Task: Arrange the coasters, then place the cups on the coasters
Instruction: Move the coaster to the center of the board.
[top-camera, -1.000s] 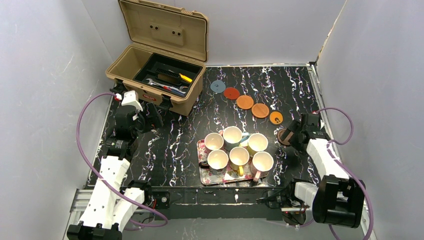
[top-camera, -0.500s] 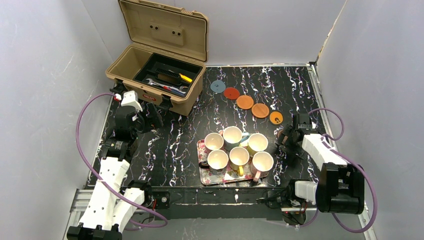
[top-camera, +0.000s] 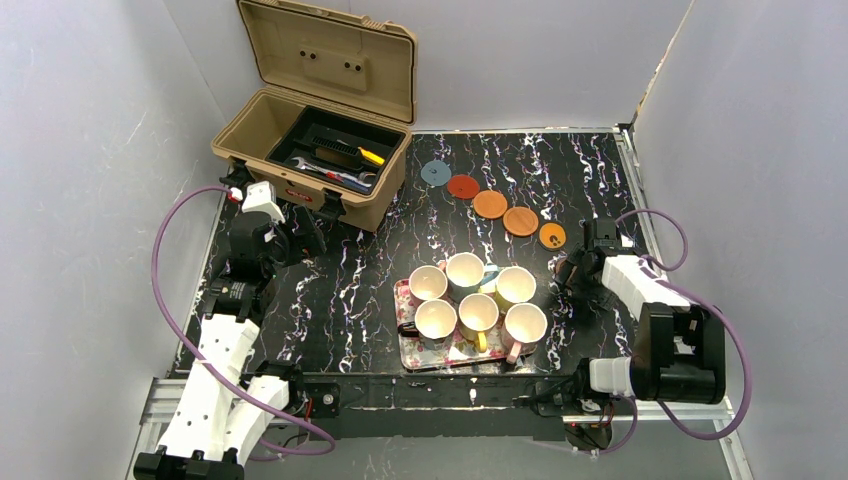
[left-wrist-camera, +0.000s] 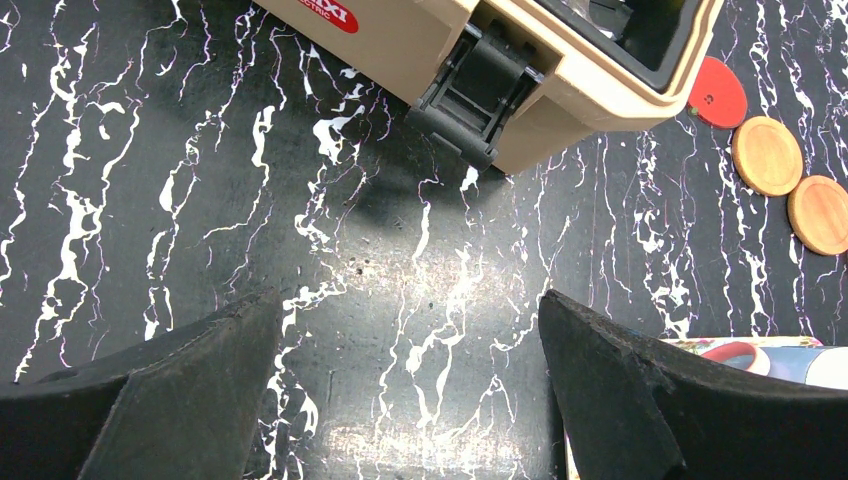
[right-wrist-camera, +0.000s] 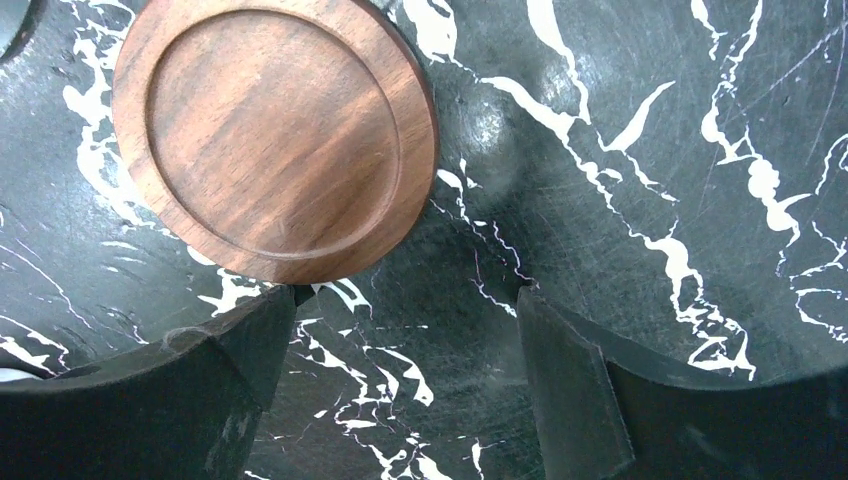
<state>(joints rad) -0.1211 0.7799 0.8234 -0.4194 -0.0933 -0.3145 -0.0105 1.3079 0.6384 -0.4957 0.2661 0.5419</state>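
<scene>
Right wrist: brown coaster (right-wrist-camera: 275, 140) beyond released right gripper (right-wrist-camera: 405, 297), obscured overhead; left gripper (left-wrist-camera: 410, 302) released.

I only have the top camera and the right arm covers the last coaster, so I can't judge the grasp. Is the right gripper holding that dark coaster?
Observer: No. In the right wrist view the right gripper is open, only table between its fingers.
Operator: Where's the coaster, then?
Observer: The dark brown coaster lies flat ahead of the fingers, left of the gap in that picture, its rim at one fingertip.
Operator: And the left arm?
Observer: The left gripper is open over the table, facing the toolbox latch.
</scene>
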